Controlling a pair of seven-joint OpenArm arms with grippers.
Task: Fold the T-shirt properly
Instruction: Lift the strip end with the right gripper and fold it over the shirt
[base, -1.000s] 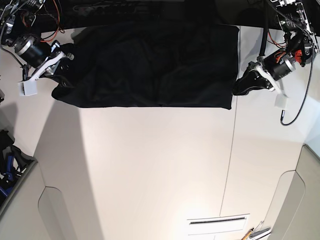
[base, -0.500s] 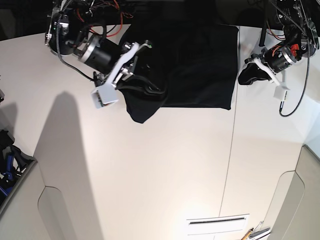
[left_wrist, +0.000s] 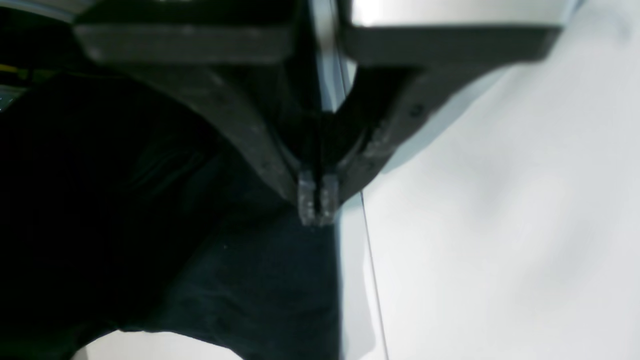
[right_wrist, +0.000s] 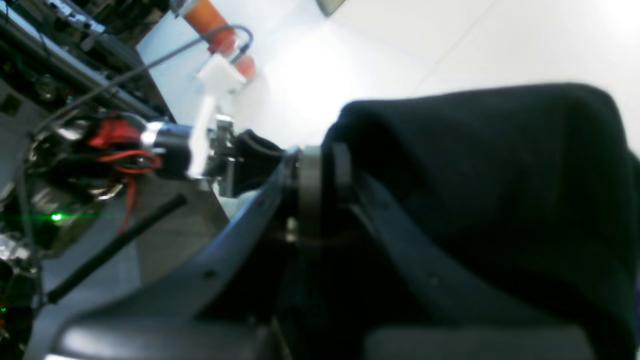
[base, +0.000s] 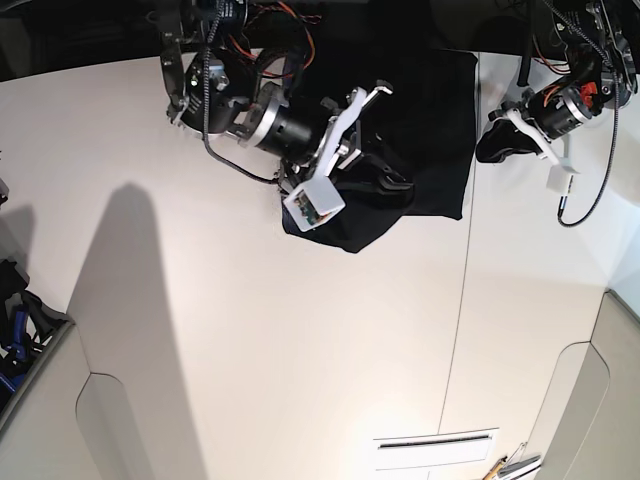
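The black T-shirt (base: 425, 100) lies at the far side of the white table (base: 300, 330), with its left part lifted and bunched. My right gripper (base: 385, 178) is shut on that bunched cloth, which hangs down below it. In the right wrist view the black T-shirt (right_wrist: 475, 175) drapes over the right gripper (right_wrist: 310, 162). My left gripper (base: 486, 148) sits shut at the shirt's right edge. In the left wrist view the left gripper (left_wrist: 317, 202) shows its tips pressed together over the T-shirt (left_wrist: 150, 210); I cannot tell whether cloth is pinched.
A table seam (base: 463, 330) runs from the shirt's right edge toward the near side. A slotted white plate (base: 435, 450) lies near the front. Dark clutter (base: 15, 320) sits off the left edge. A cable (base: 590, 205) hangs by the left arm.
My right gripper swung from the table's far left across to the middle right, dragging the shirt's left side over the rest. The left gripper moved slightly toward the far side.
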